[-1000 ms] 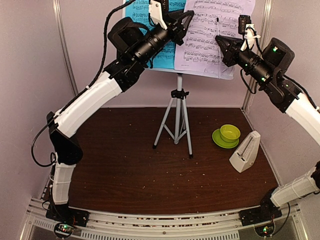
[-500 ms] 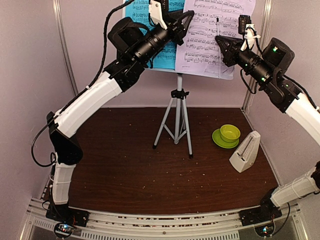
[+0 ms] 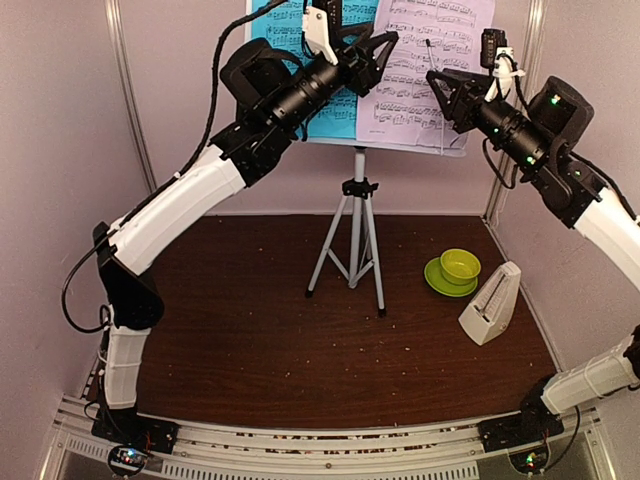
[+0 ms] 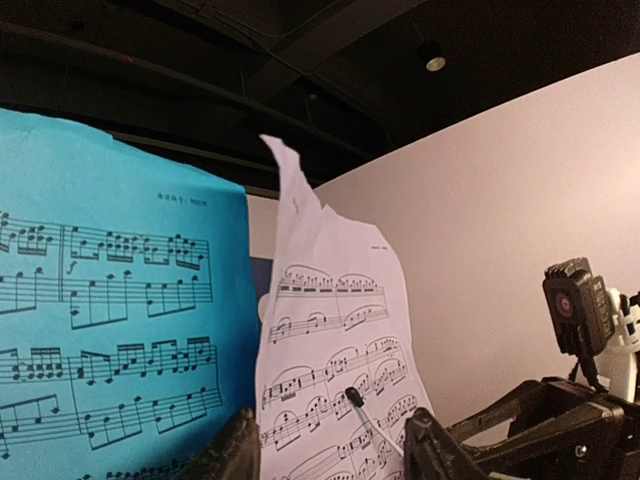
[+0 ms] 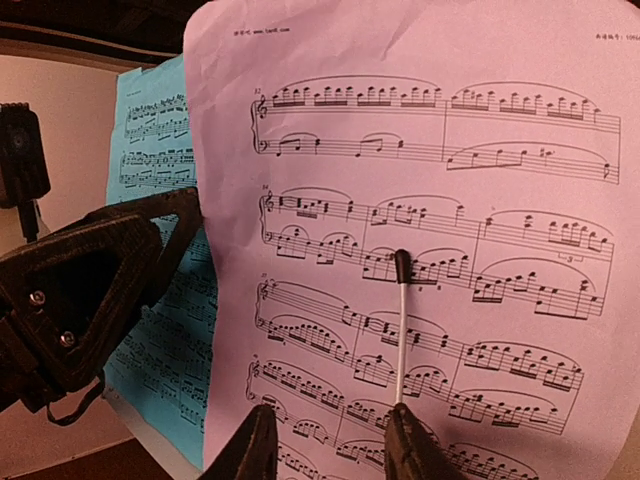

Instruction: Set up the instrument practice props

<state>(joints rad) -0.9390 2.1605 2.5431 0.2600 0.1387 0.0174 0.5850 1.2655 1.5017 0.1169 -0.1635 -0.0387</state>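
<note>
Tabletop (image 3: 250, 330) of dark brown wood carries the music stand (image 3: 357, 215), which is upright on its grey tripod legs close to the back wall. On the left half of the stand leans the cyan music sheet (image 3: 275, 25), upright and flat.

The left hand (image 4: 332, 452) is raised in front of the stand, at the place where the two sheets meet. Its fingers are apart. The left border of the lilac music sheet (image 5: 450, 200) shows between them, but I cannot tell if they touch it.

The lilac sheet leans on the right half of the stand, just beside the cyan one, and its top left corner is bent. A thin white rod (image 5: 402, 330) with a black tip lies upright across the front of this sheet.

The right hand (image 5: 328, 445) is in front of the right half of the stand, with fingers apart and the middle of the rod beside one fingertip.

To the right of the stand's legs, a lime-green cup (image 3: 460, 263) sits on its saucer (image 3: 437, 280). Further right of the stand, near the saucer, the cream metronome (image 3: 492, 305) is upright on the tabletop.
</note>
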